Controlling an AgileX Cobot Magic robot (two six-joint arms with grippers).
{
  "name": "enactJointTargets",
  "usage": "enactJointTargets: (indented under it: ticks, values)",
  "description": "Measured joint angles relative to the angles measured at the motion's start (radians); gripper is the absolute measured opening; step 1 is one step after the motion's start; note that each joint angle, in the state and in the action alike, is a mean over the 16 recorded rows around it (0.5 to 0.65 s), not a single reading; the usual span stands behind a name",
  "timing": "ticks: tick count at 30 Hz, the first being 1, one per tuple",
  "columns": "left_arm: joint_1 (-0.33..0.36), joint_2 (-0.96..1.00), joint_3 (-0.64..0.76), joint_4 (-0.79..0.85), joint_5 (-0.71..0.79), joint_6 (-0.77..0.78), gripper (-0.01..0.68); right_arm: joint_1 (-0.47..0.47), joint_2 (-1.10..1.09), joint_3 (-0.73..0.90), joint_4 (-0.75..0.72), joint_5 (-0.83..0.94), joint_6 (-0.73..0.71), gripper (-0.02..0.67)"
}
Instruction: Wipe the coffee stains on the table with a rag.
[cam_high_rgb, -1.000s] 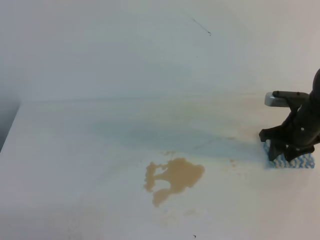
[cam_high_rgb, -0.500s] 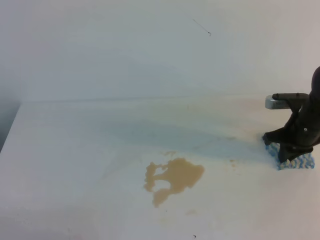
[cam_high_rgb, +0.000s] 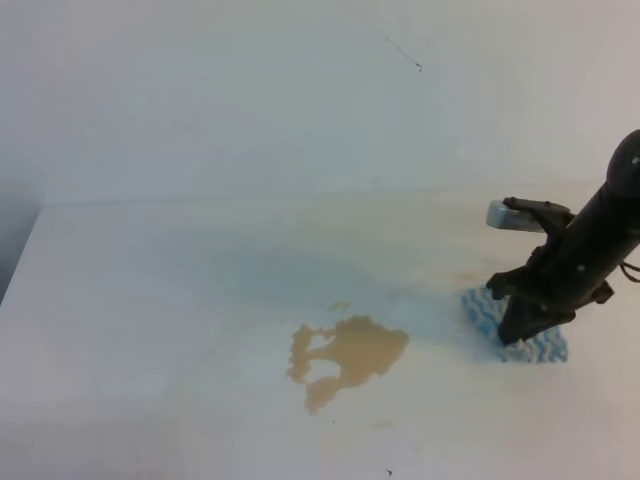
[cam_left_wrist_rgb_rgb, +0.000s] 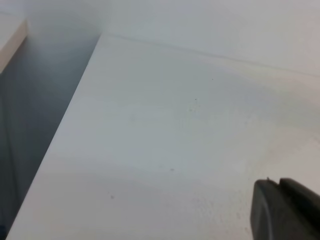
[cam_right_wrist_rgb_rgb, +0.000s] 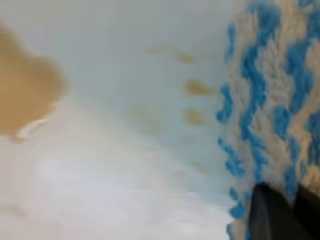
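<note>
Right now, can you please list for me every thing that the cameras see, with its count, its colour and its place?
table: one, white, fills the lower part of the high view.
wall: one, plain white, behind the table.
coffee stains: one large light-brown blotch near the table's middle, plus small tan specks between it and the rag.
rag: one, blue and white wavy pattern, on the table to the right of the blotch, under the right claw.
right claw: one, black, shut on the rag, arm leaning in from the right edge.
left claw: one, black, only a tip at the wrist view's lower right corner.
</note>
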Motion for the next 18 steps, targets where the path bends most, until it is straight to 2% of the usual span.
enactJointTargets:
  ticks: [7, 18]
  values:
    - [0.000, 0.000, 0.000, 0.000, 0.000, 0.000, 0.001, 0.072, 0.010, -0.023, 0.119, -0.001, -0.067, 0.028]
    - [0.000, -0.003, 0.000, 0.000, 0.000, 0.000, 0.001, 0.191, 0.095, -0.128, 0.164, -0.005, -0.048, 0.028]
